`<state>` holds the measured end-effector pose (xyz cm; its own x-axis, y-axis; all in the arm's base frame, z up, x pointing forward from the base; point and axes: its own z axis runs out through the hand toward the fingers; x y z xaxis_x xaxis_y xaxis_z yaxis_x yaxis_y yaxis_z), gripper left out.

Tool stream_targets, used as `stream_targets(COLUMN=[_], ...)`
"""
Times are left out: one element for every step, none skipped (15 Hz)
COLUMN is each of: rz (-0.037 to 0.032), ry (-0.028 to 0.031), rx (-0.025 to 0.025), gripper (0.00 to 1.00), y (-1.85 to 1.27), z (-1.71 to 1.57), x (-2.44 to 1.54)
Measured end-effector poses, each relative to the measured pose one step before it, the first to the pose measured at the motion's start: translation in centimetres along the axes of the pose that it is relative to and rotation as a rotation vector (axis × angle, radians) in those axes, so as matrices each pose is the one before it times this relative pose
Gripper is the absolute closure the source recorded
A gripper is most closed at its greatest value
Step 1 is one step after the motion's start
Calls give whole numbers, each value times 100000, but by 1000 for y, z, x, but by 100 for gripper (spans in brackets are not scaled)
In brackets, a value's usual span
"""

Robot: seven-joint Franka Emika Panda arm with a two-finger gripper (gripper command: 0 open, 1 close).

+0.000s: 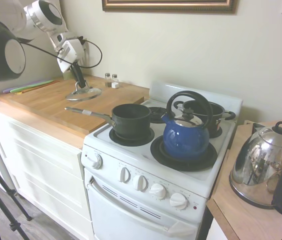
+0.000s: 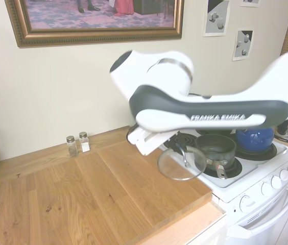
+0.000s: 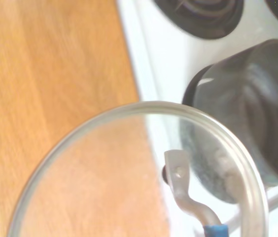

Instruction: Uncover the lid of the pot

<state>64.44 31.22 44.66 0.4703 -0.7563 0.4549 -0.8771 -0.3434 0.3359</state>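
The glass lid with its metal rim hangs slightly tilted well above the wooden countertop, left of the stove. My gripper is shut on its loop handle from above. In the second exterior view the lid floats near the counter's stove-side edge, with the fingers hidden behind the arm. The dark saucepan stands uncovered on the front-left burner, its long handle reaching out over the counter. The wrist view shows the pot beside and beyond the lid's rim.
A blue kettle sits on the front-right burner and a black two-handled pot behind it. A shiny electric kettle stands on the right counter. Salt and pepper shakers stand by the wall, and coloured boards lie at the far left.
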Motion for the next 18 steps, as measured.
stream_targets(rz=[-92,-583,-987,-1010,-874,-573,-374,-590,-796,-1021,-1275,-948,-667,-680,-648,-632,-857,-1238], ry=[534,184,-104,-175,-101,81,537,348,-432,-1051,-1187,-827,-754,-944,-891,-775,-465,-509], rx=[-1726,-1414,-873,-554,-868,-1023,-1285,-986,-678,-488,-293,-218,-247,-175,-118,-88,-53,28], gripper=[100,100,100,100,100,100,100,100,100,100,100,100,100,100,100,100,100,100], y=[-723,-592,-439,-391,-388,-445,-527,-463,-375,-246,-198,-183,-138,-118,-79,-63,-14,-4], z=[776,658,424,356,459,602,801,661,527,366,286,257,213,177,135,121,60,35], x=[-341,-152,-116,-91,-195,-300,-314,-364,-346,-301,-283,-202,-178,-182,-104,-43,36,42])
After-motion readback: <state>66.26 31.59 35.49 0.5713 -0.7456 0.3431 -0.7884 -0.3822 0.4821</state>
